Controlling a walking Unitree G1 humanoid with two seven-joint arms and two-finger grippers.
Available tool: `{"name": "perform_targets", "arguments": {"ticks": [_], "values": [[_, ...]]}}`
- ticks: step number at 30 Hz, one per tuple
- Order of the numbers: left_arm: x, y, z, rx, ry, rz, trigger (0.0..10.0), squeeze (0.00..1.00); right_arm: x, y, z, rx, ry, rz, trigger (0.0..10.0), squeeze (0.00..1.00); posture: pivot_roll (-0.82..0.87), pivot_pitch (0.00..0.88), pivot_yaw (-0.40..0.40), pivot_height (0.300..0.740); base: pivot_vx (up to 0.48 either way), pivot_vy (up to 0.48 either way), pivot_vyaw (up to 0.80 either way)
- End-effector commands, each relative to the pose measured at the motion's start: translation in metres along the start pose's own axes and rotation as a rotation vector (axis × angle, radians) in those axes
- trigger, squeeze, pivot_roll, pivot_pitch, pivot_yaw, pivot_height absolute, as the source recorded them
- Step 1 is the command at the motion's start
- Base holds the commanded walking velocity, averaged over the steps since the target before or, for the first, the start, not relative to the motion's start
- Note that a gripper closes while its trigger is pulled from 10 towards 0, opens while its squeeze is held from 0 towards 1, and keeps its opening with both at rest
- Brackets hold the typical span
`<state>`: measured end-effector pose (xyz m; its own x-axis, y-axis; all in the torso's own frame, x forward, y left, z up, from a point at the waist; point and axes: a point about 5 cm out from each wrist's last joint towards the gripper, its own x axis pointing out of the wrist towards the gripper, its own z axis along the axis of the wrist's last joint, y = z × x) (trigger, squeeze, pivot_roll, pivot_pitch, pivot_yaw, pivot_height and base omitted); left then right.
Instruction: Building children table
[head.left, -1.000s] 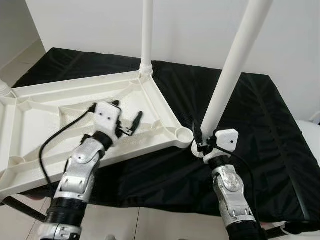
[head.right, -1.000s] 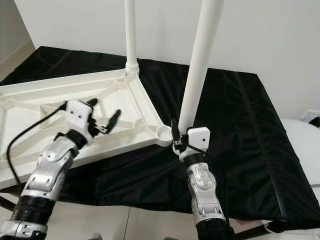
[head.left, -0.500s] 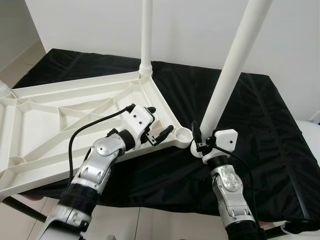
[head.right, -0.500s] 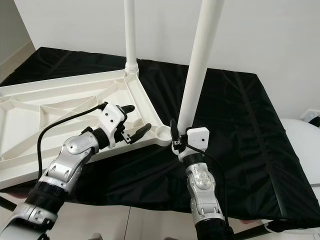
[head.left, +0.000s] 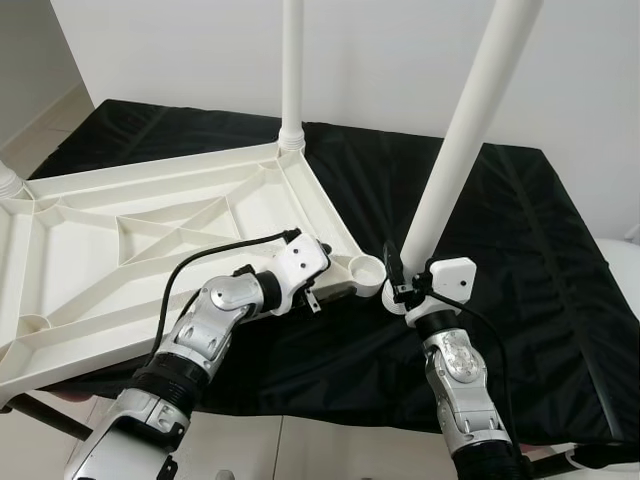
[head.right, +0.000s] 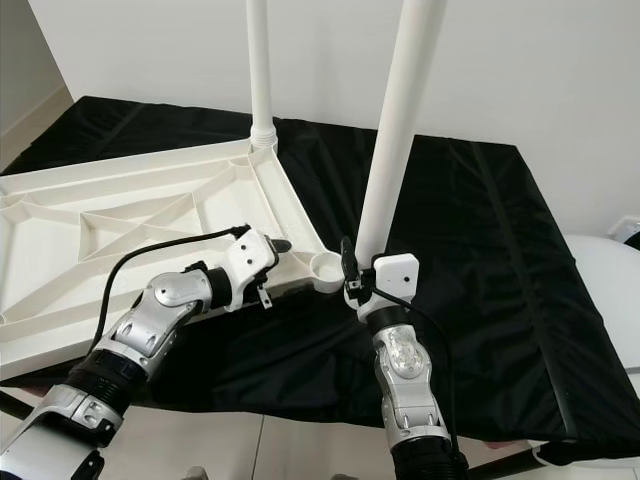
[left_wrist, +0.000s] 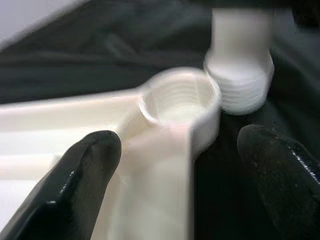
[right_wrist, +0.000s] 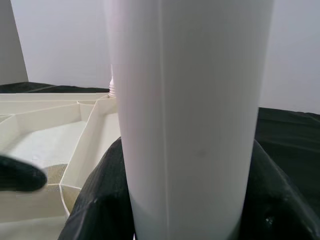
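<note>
Left eye view: an upturned white ribbed plastic tabletop (head.left: 150, 240) lies on a black fabric-covered worktop (head.left: 520, 240), filling the nine o'clock side. A white round leg (head.left: 292, 70) already stands upright in its far corner, at twelve o'clock. The left hand (head.left: 322, 285) reaches to the tabletop's near corner, its black fingers spread to either side of the rim just beside the round threaded socket (head.left: 367, 270) there. At three o'clock from that socket, the right hand (head.left: 398, 290) is clamped on the foot of a second long white plastic leg (head.left: 460, 150), which tilts away toward one o'clock, its base just beside the socket and not in it.

Right eye view: the same layout, with the loose leg's base touching or nearly touching the socket wall; I cannot tell which.

Left wrist view: the two fingers (left_wrist: 75, 185) stand wide apart, straddling the corner rim without gripping; the socket's inner threads show, and the leg's threaded end (left_wrist: 241, 80) sits beside it.

Right wrist view: both dark fingers (right_wrist: 100, 200) press against the leg's smooth white shaft.
</note>
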<state>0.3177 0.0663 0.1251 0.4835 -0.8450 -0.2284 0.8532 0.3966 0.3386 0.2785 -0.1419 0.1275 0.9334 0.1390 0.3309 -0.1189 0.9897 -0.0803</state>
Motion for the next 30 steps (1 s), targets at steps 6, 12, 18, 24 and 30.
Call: {"name": "perform_targets", "arguments": {"ticks": [6,12,18,24,30], "values": [[0.000,0.001,-0.019,-0.025,0.123,-0.056,10.0,0.00,-0.001,-0.004,0.004,-0.021,-0.023,-0.015,10.0,0.00,-0.02,0.000,-0.007,0.740,0.000,0.000,0.00],[-0.004,0.005,-0.028,-0.072,0.178,-0.052,10.0,0.00,-0.001,-0.006,0.006,-0.027,-0.030,-0.023,10.0,0.00,-0.02,0.000,0.002,0.740,0.000,0.000,0.00],[-0.007,0.011,-0.021,-0.096,0.162,-0.084,10.0,0.00,0.000,-0.006,0.006,-0.029,-0.033,-0.024,10.0,0.00,-0.01,0.000,0.002,0.740,0.000,0.000,0.00],[-0.012,0.014,-0.013,-0.095,0.218,-0.142,10.0,0.00,0.000,-0.004,0.006,-0.029,-0.033,-0.018,10.0,0.00,-0.01,0.000,0.007,0.740,0.000,0.000,0.00],[-0.011,0.019,-0.001,-0.170,0.237,-0.150,10.0,0.00,0.001,-0.004,0.005,-0.029,-0.031,-0.021,10.0,0.00,0.00,0.000,0.007,0.740,0.000,0.000,0.00]]}}
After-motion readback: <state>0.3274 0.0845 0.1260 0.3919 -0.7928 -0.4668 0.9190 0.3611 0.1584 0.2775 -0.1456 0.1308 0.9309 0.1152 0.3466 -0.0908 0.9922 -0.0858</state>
